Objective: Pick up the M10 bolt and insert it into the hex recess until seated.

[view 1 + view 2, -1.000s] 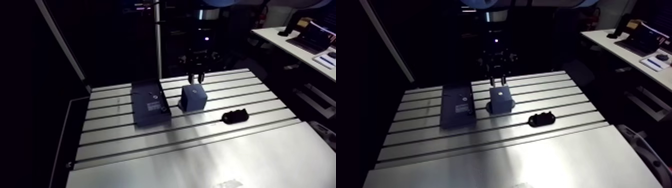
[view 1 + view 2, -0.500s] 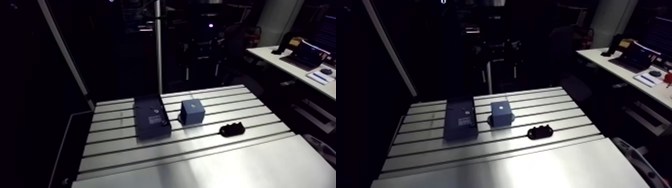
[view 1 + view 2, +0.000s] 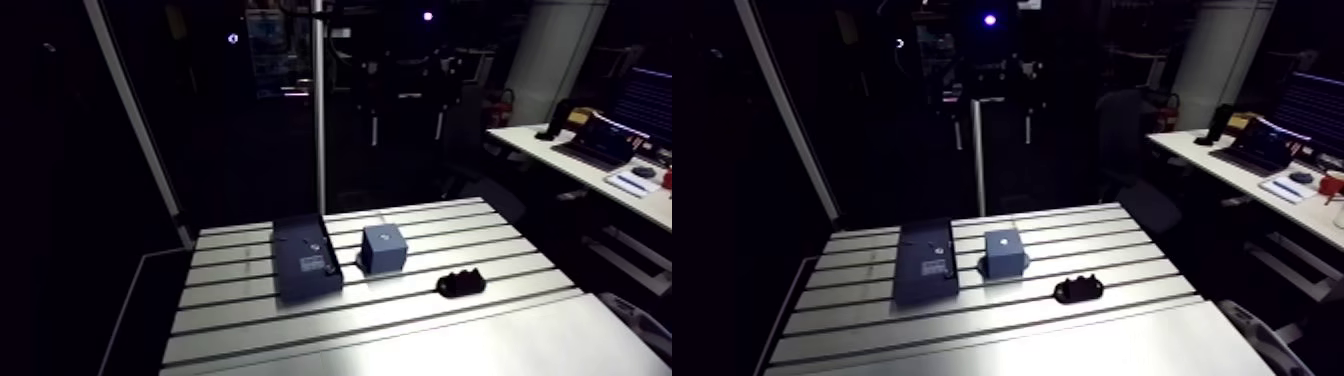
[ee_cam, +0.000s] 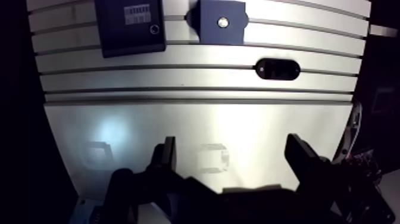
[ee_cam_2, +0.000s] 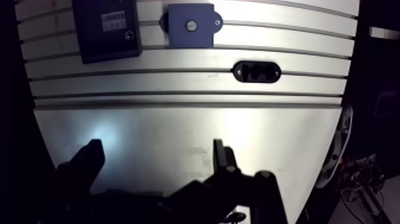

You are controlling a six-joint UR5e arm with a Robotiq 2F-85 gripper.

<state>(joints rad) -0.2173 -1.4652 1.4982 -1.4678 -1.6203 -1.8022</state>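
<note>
A blue block [image 4: 221,22] stands on the slotted table [image 4: 178,119], far ahead of my gripper. The bolt's bright round head [image 4: 223,22] sits in the middle of the block's top face. In the arm view the same block [image 3: 383,249] stands at mid-table. My gripper [image 4: 232,143] is open, with its two dark fingers [image 4: 168,156] wide apart and nothing between them. It hangs high over the smooth near part of the table, well clear of the block.
A flat dark box [image 4: 130,24] with a white label lies beside the block. A small black oval fixture [image 4: 277,69] sits in a slot nearer the gripper. The table's edges curve off into the dark on both sides.
Earlier the gripper stood narrow just above the blue block; it has since opened and risen away, leaving the bolt in the block. The arm view has shifted up with the arm.
</note>
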